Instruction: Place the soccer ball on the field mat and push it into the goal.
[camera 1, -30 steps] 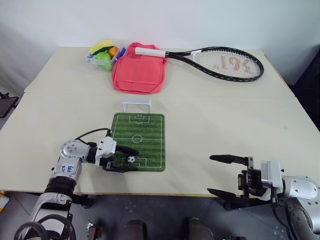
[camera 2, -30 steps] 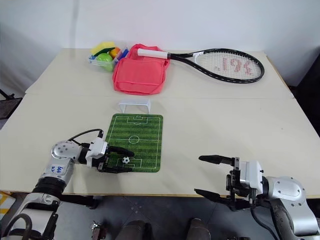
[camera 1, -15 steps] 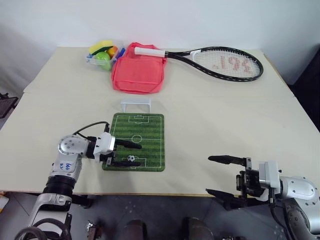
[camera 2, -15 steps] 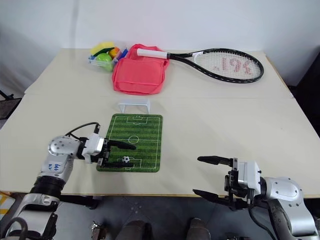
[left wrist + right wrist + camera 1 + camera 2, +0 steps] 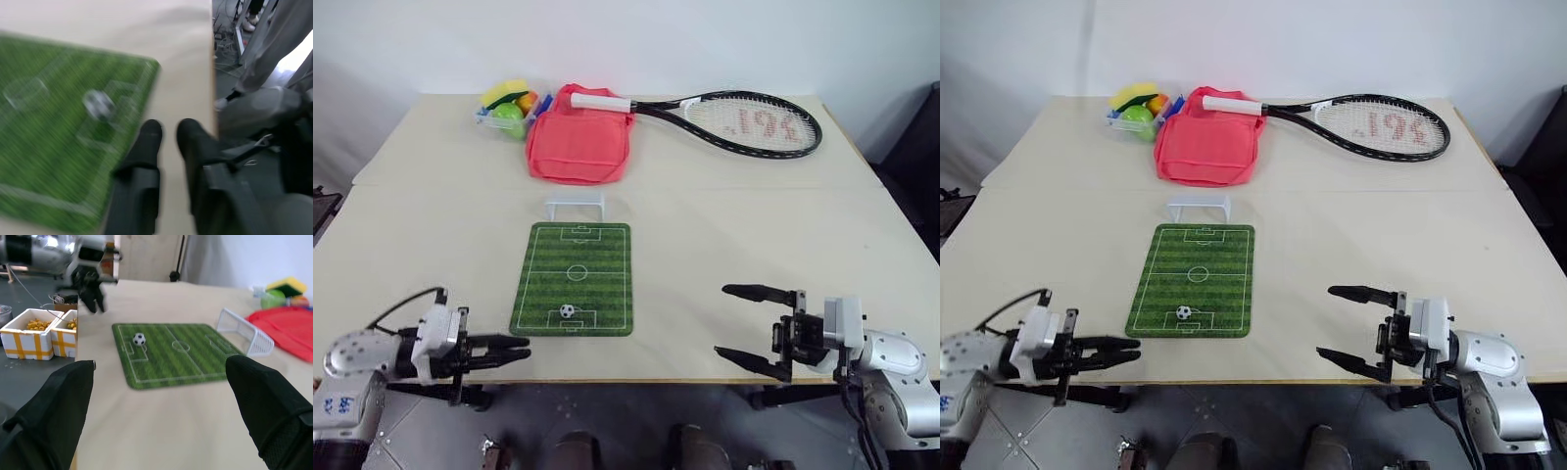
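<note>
Since ball [image 5: 568, 310] sits on mat [image 5: 597, 264], goal [image 5: 576, 205] beyond, we favour nearer left gripper [image 5: 514, 352], shut, empty; right gripper [image 5: 742, 323] wide, empty.

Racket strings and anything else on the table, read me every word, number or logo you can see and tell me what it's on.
"361" in red, seen upside down from the head camera: on the strings of the racket.
Blue marks on the left arm's label: too small to read.
The bag, mat and goal show no lettering.
</note>
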